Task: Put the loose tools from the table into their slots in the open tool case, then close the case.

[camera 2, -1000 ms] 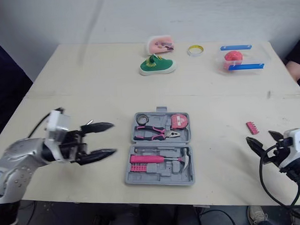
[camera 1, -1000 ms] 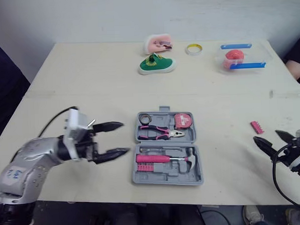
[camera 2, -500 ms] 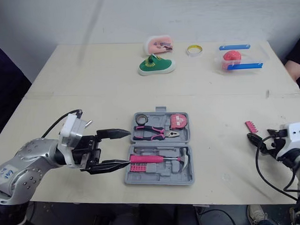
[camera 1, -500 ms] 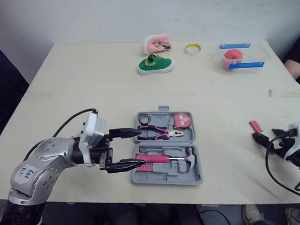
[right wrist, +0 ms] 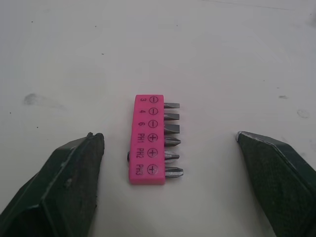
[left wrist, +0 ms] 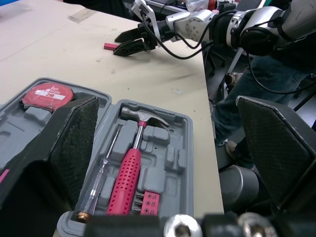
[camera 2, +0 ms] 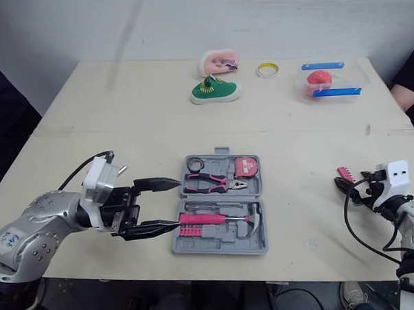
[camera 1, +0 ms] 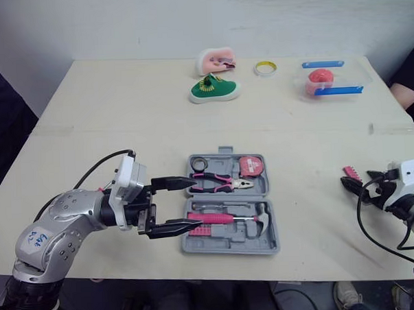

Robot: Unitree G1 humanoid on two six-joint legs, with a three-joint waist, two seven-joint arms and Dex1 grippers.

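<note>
While the left gripper (camera 1: pixel 195 202) hung spread open at the left edge of the tool case (camera 1: pixel 228 250), one hammer (camera 1: pixel 211 218), one pair of pliers (camera 1: pixel 218 182) and one tape measure (camera 1: pixel 251 167) lay slotted inside. Well right of the case, the single loose bit holder (right wrist: pixel 148 139), carrying six bits, lay flat between the right gripper's (camera 1: pixel 350 184) parted fingers. It was probably light, stiff plastic, thin and slippery, so a low pinch across its width seemed best.
</note>
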